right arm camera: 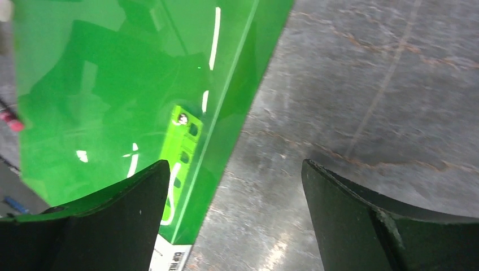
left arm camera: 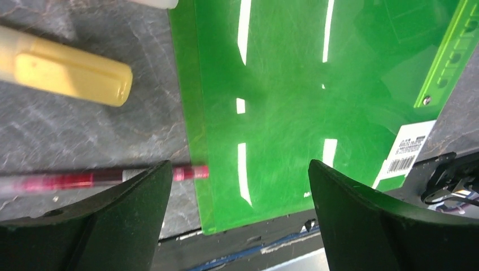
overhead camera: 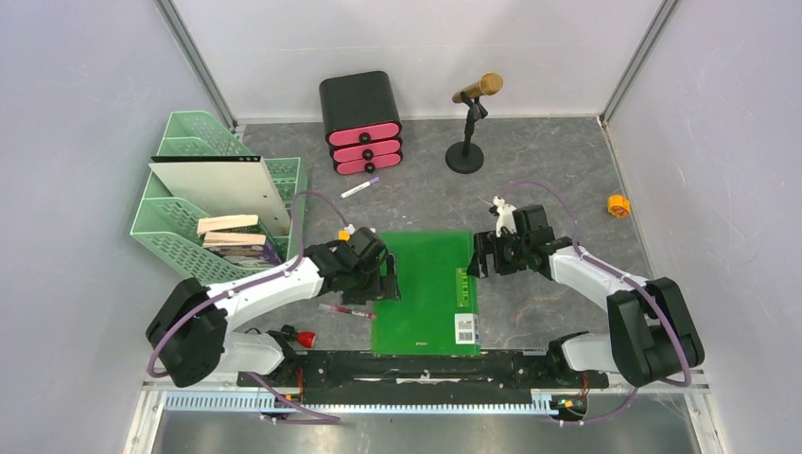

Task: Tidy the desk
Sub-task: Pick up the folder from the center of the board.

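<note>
Green folder (overhead camera: 426, 288) on desk (overhead camera: 549, 180); mint tray (overhead camera: 168, 232) holds books (overhead camera: 230, 238).

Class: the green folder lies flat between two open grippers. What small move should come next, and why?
Probably lower both and pinch: the left gripper and right gripper each stand open astride one edge of the folder, flat on the desk, ungripped.

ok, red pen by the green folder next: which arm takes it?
Left, probably. The red pen lies at the left edge of the green folder, right beside the open left gripper. The right gripper, also open, sits over the folder's opposite edge.
</note>
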Robot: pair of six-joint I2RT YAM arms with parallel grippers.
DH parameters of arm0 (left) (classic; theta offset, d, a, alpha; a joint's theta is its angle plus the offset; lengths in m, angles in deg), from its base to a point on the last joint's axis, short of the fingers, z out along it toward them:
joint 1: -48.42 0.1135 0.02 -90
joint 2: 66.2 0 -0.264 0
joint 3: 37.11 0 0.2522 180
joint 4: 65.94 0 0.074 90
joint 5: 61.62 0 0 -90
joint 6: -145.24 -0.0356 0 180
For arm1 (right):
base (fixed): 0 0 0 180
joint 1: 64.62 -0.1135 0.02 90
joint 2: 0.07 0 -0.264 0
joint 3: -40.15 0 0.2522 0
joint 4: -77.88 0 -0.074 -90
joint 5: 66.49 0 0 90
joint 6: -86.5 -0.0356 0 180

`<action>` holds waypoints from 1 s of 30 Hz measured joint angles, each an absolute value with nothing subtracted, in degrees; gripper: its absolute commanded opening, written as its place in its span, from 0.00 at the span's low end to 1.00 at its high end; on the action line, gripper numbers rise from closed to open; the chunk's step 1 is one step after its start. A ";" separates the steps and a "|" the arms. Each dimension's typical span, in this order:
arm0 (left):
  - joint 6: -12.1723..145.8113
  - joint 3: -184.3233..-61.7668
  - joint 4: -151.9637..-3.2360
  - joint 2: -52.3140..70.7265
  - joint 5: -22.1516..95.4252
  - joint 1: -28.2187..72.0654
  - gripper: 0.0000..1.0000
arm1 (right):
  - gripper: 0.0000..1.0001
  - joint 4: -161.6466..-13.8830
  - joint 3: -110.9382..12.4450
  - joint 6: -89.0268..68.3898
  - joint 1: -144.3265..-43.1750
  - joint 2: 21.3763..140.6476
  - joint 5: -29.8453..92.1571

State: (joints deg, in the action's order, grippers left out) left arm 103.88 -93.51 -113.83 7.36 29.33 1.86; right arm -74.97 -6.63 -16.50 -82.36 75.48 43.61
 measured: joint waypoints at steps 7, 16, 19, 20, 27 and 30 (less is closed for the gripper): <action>107.05 -88.44 -105.55 10.31 28.47 1.68 0.88 | 0.89 -79.61 -5.86 -17.83 -82.08 77.71 51.00; 108.47 -87.78 -95.74 13.17 29.83 1.73 0.76 | 0.87 -84.66 -4.33 -21.70 -80.68 79.63 57.71; 108.52 -87.78 -94.64 13.81 30.16 1.75 0.74 | 0.83 -86.27 -3.44 -22.36 -79.87 79.94 59.04; 108.54 -87.78 -94.56 13.98 30.24 1.75 0.74 | 0.83 -86.67 -3.26 -22.64 -79.58 80.09 59.35; 108.54 -87.54 -94.23 14.38 30.44 1.86 0.73 | 0.83 -87.85 -2.72 -23.21 -77.31 80.42 62.56; 108.54 -87.32 -93.83 14.29 30.46 1.88 0.72 | 0.82 -88.68 -2.39 -23.19 -75.69 81.25 65.16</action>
State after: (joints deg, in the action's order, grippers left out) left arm 108.54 -87.32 -93.83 14.29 30.46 1.88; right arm -88.68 -2.39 -23.19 -75.69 81.25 65.16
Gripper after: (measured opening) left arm 0.727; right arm 0.824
